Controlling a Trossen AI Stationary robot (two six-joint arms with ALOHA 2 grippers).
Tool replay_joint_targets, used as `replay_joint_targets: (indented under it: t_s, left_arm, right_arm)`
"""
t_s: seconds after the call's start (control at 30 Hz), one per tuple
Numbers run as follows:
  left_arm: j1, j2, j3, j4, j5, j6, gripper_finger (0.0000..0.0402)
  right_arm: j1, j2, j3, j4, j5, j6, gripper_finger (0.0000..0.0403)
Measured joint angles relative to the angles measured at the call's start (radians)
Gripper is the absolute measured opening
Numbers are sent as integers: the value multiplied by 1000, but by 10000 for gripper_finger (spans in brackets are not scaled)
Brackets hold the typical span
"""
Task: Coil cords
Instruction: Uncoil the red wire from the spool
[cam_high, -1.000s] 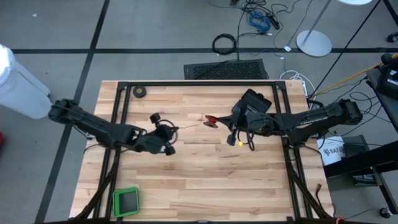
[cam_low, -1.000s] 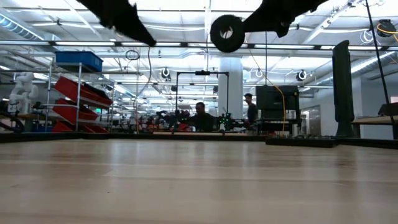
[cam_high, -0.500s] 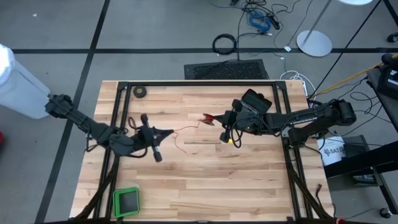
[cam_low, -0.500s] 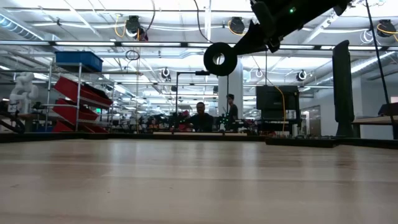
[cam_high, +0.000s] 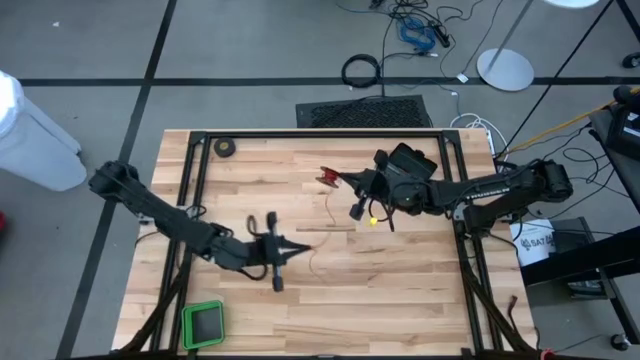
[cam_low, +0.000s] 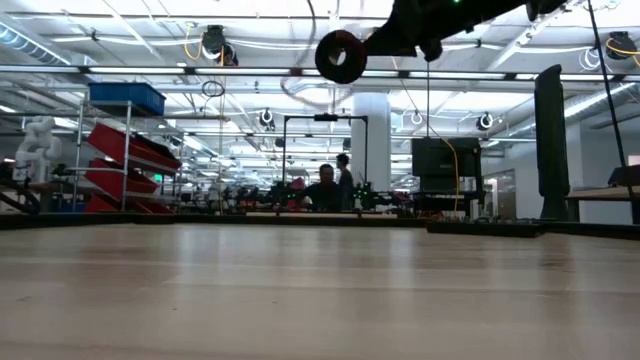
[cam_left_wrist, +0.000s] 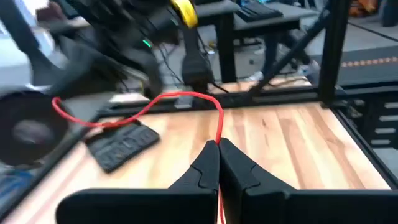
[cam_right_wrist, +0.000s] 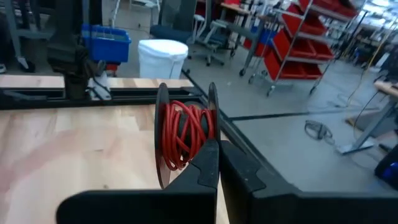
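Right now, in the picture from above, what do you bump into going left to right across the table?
Green tray → black tape roll → left fingers pinching the red wire → reel in the right fingers.

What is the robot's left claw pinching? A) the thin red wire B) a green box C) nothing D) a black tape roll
A: in the left wrist view, the left claw is shut with the thin red wire rising from between its fingertips, and the wire loops away toward the small round black reel held by the right claw.
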Motion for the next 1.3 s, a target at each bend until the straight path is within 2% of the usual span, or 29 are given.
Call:
replay_joint_targets:
  t_s: [0.2, 0.4, 0.6, 0.73, 0.9, 1.1, 1.3]
  left_arm:
    - [50, 121, 0, -12, 70, -59, 1]
    - [74, 154, 0, -137, 67, -112, 19]
    - [54, 72, 0, -268, 67, -135, 101]
    - [39, -27, 0, -378, 65, -202, 155]
    - [39, -140, 0, -422, -51, -294, 185]
    - [41, -167, 0, -420, -180, -213, 187]
    - [41, -149, 0, -282, -194, -46, 187]
  right_arm:
    - [-8, -9, 4, 20, -4, -39, 0]
    - [-7, -13, 68, -97, -6, -51, 0]
    - [-5, -13, 141, -280, -17, -29, 0]
    - [-5, -13, 189, -358, -76, -2, 0]
    - [-5, -13, 215, -394, -97, 2, 0]
    - [-6, -13, 216, -434, -170, 24, 0]
    - [-7, -13, 216, -459, -263, 28, 0]
